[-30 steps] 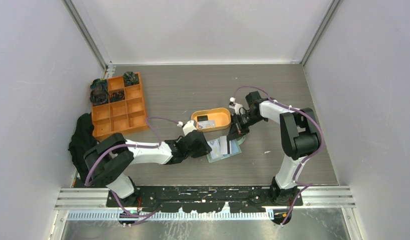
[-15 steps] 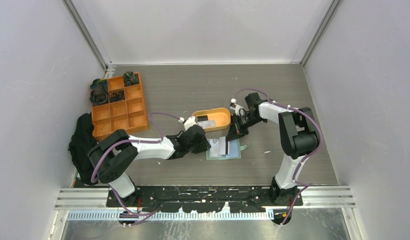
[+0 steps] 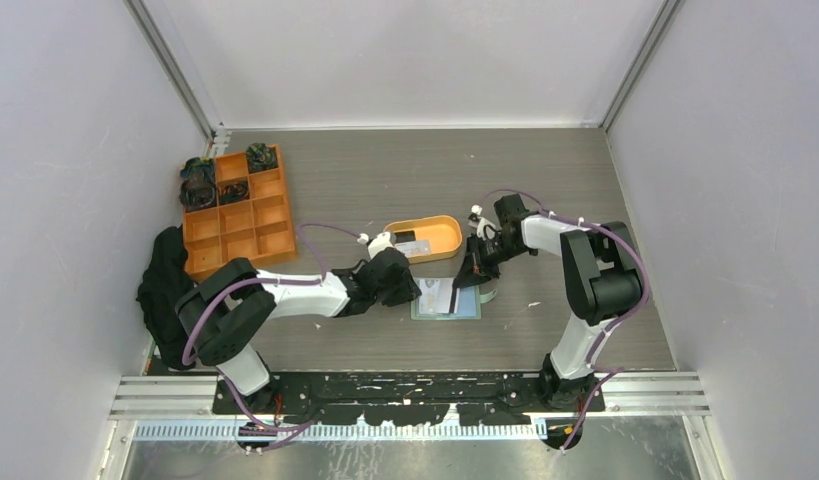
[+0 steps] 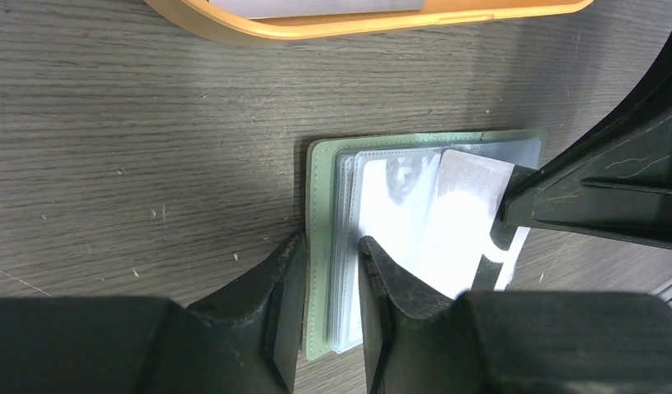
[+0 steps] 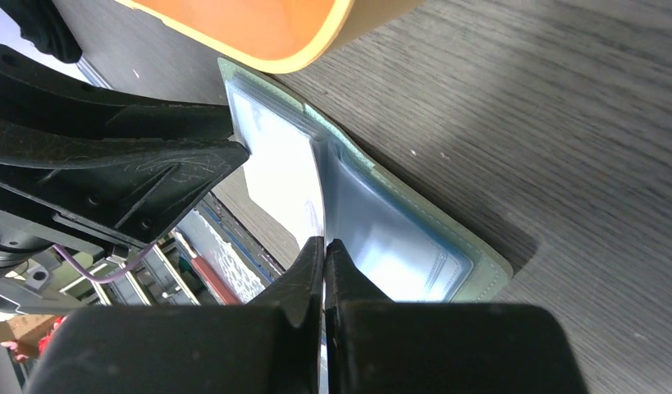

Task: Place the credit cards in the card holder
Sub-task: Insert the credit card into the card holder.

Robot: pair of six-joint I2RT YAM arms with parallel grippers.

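Feeding step: right gripper [image 5: 324, 244], jaws pressed together on a thin white credit card [image 4: 468, 213], noses it into a clear plastic sleeve [image 5: 398, 238].
Sage-green soft card holder [image 4: 317, 189]: lies open on the grey wood-grain table [image 4: 111, 164], just beside the orange oval tray [image 3: 443, 236].
Left gripper [image 4: 328, 246]: jaws part open around the holder's left edge.
Advice: push flat along the sleeve, slowly — a tilted corner would likely snag.

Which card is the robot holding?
The white card pinched in the right fingers over the open green card holder. The other cards lie loose in the orange tray.
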